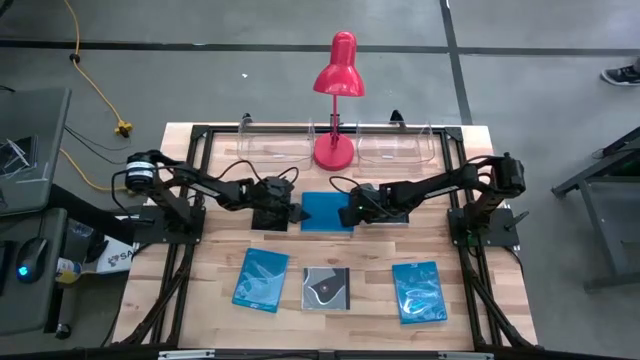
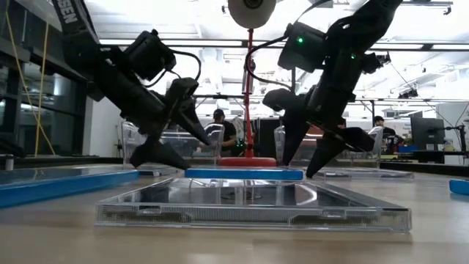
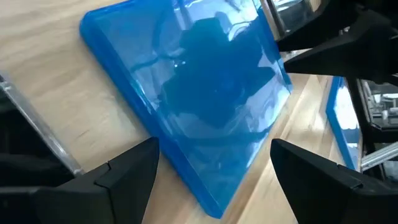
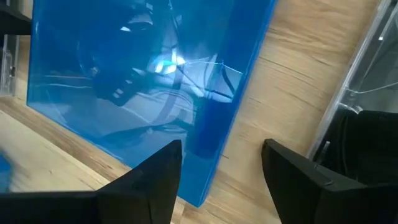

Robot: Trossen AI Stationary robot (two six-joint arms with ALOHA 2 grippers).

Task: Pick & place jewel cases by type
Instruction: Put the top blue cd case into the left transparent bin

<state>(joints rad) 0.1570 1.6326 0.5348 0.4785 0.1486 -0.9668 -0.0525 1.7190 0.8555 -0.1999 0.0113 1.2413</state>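
Observation:
A plain blue jewel case [image 1: 328,213] lies flat on the wooden table's middle. My left gripper [image 1: 293,213] stands open at its left edge; in the left wrist view a corner of the case [image 3: 211,199] lies between the spread fingers [image 3: 214,149]. My right gripper [image 1: 350,213] stands open at the case's right edge, slanting down; one finger is over the case's corner [image 4: 202,186], the other over bare wood. In the low view both grippers [image 2: 172,158] [image 2: 304,165] hang just above the blue case [image 2: 243,174]. I see no touch.
Near the front edge lie a patterned blue case [image 1: 261,279], a dark case with a white swirl [image 1: 327,288] and another patterned blue case [image 1: 419,291]. A dark case [image 4: 367,130] lies beside the right gripper. Clear trays [image 1: 275,142] [image 1: 395,145] and a red lamp [image 1: 335,100] stand at the back.

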